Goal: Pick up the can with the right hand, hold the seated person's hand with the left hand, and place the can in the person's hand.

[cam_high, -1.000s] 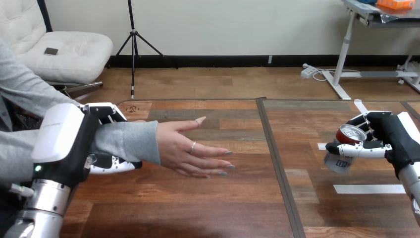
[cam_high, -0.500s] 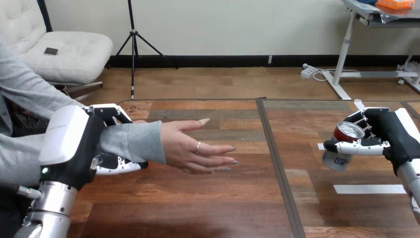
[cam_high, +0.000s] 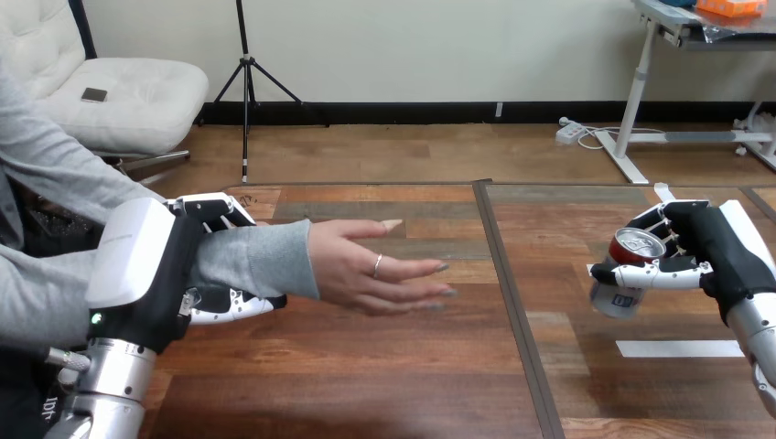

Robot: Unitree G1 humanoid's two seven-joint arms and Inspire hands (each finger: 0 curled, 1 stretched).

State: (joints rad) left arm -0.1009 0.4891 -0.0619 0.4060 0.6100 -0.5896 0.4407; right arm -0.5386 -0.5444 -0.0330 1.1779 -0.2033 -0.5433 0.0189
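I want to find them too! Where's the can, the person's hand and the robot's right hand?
can (cam_high: 638, 246), head view, on its top end.
person's hand (cam_high: 352, 270), head view, on the middle of the hand.
right hand (cam_high: 723, 249), head view, on its black middle part.

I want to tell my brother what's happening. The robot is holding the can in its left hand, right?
Not quite. The head view shows the can in the robot's right hand, with the fingers curled round it. The left hand is wrapped round the person's forearm instead.
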